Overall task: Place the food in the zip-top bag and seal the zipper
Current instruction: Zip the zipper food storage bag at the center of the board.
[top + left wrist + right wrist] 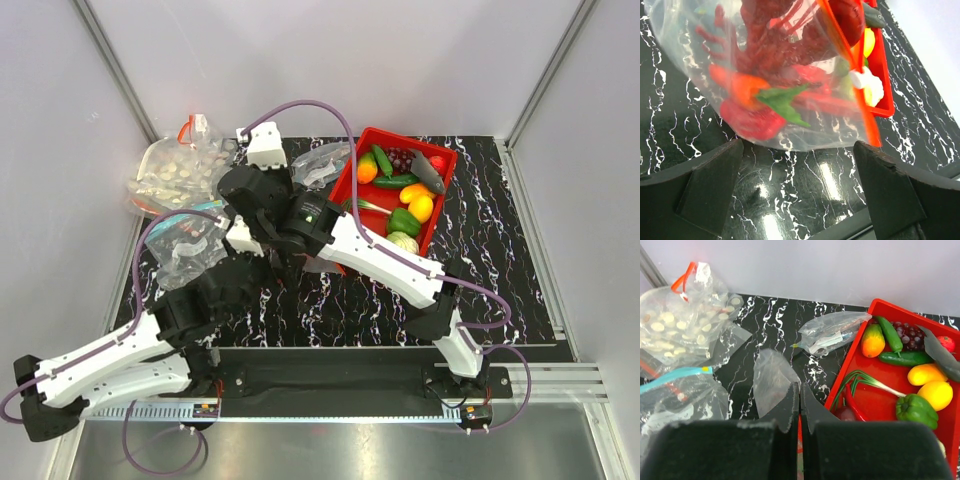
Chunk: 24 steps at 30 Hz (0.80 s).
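The zip-top bag [805, 135] hangs just beyond my open left gripper [800, 192], above the black table and not between the fingers. Inside it show a red lobster [775, 40], an orange carrot [742, 85] with green leaves and a red pepper [750, 122]. The red-orange zipper [865, 117] runs down the bag's right edge. My right gripper [799, 390] is shut on that strip; a clear flap of the bag [770, 380] sticks out past the fingertips. In the top view both grippers meet mid-table, left [262, 262] and right [285, 245], with the bag [312, 264] mostly hidden beneath them.
A red tray [441, 210] of toy vegetables stands at the back right, and shows in the right wrist view [880, 305]. A bag of pale round pieces [180, 170], a teal-strip bag [190, 245] and a small clear bag [322, 163] lie at the back left.
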Available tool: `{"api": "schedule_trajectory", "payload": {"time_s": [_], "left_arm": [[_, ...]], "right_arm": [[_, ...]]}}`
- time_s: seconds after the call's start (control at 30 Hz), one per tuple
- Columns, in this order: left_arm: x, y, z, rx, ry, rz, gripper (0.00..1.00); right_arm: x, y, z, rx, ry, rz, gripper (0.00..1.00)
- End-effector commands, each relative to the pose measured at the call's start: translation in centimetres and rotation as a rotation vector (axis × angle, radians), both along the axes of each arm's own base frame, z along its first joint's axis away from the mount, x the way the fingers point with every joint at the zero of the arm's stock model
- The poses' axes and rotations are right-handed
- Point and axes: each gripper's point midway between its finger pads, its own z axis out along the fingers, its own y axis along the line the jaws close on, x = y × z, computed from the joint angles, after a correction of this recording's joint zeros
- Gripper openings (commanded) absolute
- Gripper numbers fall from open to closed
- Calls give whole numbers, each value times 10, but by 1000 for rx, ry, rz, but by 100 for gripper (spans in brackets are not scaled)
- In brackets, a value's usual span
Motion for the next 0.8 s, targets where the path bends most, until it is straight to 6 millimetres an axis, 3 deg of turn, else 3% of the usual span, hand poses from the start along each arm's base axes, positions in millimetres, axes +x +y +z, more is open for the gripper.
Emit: {"api": "schedule_trajectory", "payload": {"time_s": [0.0, 0.2, 0.33, 0.63, 0.77], "left_arm": [[3, 2, 27, -116, -63, 31, 99], [-6, 11, 26, -98, -21, 24, 99], [-17, 22, 32, -98, -10, 0, 99], [-25, 23, 21, -79, 64, -7, 99], [-27, 35, 18, -95, 56, 24, 99]], "right_arm": [[-12, -8, 37, 16, -26, 83, 0], [-23, 8, 24, -169, 24, 299, 0], [-27, 6, 9, -312, 62, 383, 0], [-17, -4, -7, -456, 74, 325, 0], [-28, 5, -20, -505, 107, 467, 0]]}}
